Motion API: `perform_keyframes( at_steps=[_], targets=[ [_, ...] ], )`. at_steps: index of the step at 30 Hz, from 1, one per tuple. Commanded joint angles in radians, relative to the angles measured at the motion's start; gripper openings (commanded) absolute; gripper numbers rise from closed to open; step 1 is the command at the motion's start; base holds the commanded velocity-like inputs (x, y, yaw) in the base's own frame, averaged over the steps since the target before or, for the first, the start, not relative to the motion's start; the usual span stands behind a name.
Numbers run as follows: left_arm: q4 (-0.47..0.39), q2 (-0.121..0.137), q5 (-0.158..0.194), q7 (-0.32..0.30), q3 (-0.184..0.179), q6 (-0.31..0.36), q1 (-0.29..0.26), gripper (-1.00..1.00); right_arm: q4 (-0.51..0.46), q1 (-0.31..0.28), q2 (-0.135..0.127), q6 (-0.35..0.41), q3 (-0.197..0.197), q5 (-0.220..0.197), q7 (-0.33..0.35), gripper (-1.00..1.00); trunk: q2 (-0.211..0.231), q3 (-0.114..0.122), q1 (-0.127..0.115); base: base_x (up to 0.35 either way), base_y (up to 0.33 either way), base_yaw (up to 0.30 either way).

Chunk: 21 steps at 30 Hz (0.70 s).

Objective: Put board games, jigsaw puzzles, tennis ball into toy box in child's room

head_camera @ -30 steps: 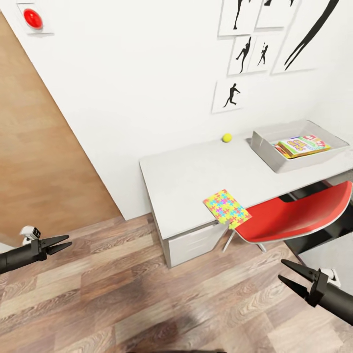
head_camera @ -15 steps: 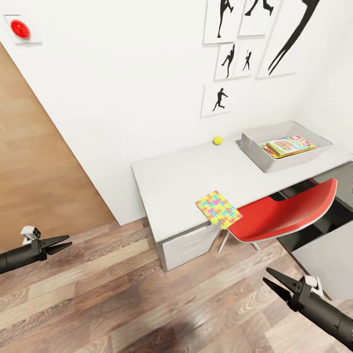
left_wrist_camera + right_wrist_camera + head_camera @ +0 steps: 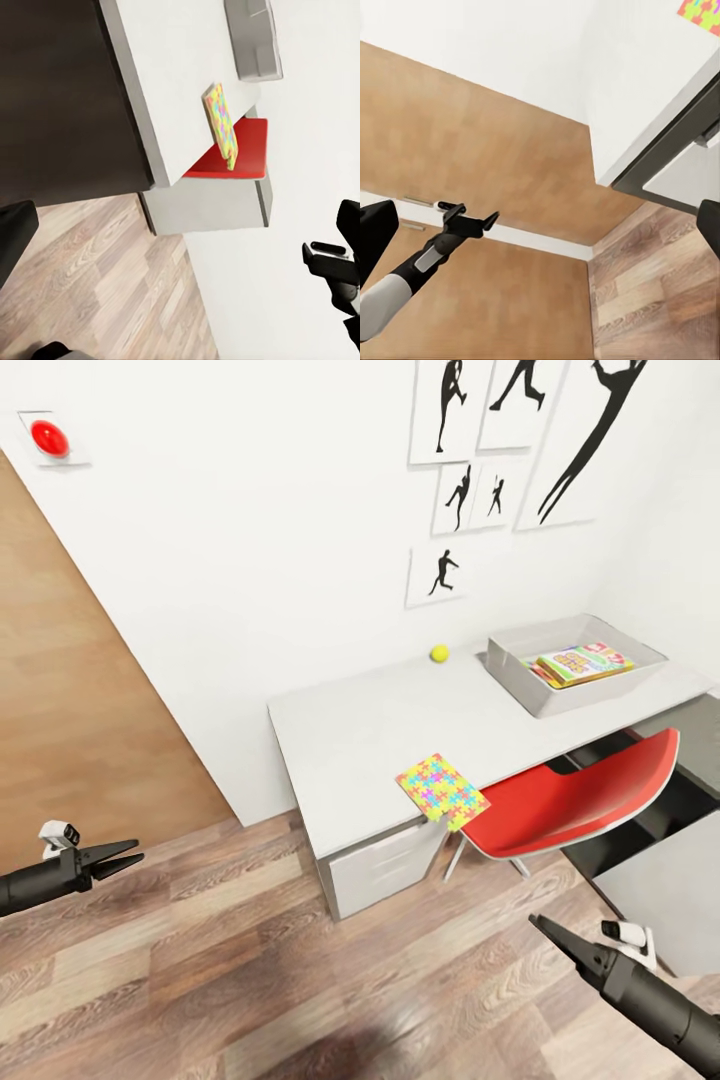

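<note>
The table [image 3: 370, 730] stands against the white wall. A multicoloured jigsaw puzzle [image 3: 442, 790] lies at its front edge, one corner overhanging, and shows in the left wrist view as the puzzle [image 3: 223, 124]. The tennis ball [image 3: 439, 653] rests by the wall. The grey toy box [image 3: 600, 693] sits at the table's right end with a printed board game [image 3: 580, 663] inside. My left gripper [image 3: 135, 853] hangs open over the floor far to the left. My right gripper [image 3: 545, 928] is open, low at the right, below the chair. The bed is out of view.
A red chair [image 3: 570, 800] is pushed under the table's right half. A white drawer unit [image 3: 385, 865] sits under the left half. The wood-panel door [image 3: 80, 710] fills the left side, with a red wall button [image 3: 50, 438] above. Wood floor [image 3: 300, 980] lies between me and the table.
The camera has shifted, sliding the table and pictures leftward in view. My right gripper has dropped lower and turned, so its fingers now line up. The left gripper holds its place.
</note>
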Motion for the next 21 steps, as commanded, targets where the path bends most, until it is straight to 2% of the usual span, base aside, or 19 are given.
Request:
perform_keyframes(
  at_steps=[1,8,21],
  targets=[
    [0.000,0.000,-0.001,-0.004,0.000,0.011,-0.001,1.00,0.003,0.000,0.000,0.003,0.000,0.004,0.006,1.00,-0.002,-0.001,0.001,0.000,0.000,-0.002],
    [0.000,0.000,0.000,-0.004,0.000,0.012,-0.001,1.00,0.018,0.000,0.001,-0.006,0.000,0.031,0.025,1.00,-0.002,0.002,0.001,0.000,0.000,-0.001],
    [0.000,0.001,0.000,-0.004,0.000,0.012,0.000,1.00,0.019,0.000,0.001,-0.012,-0.003,0.034,0.028,1.00,-0.002,0.002,0.001,0.000,0.000,0.000]
  ],
)
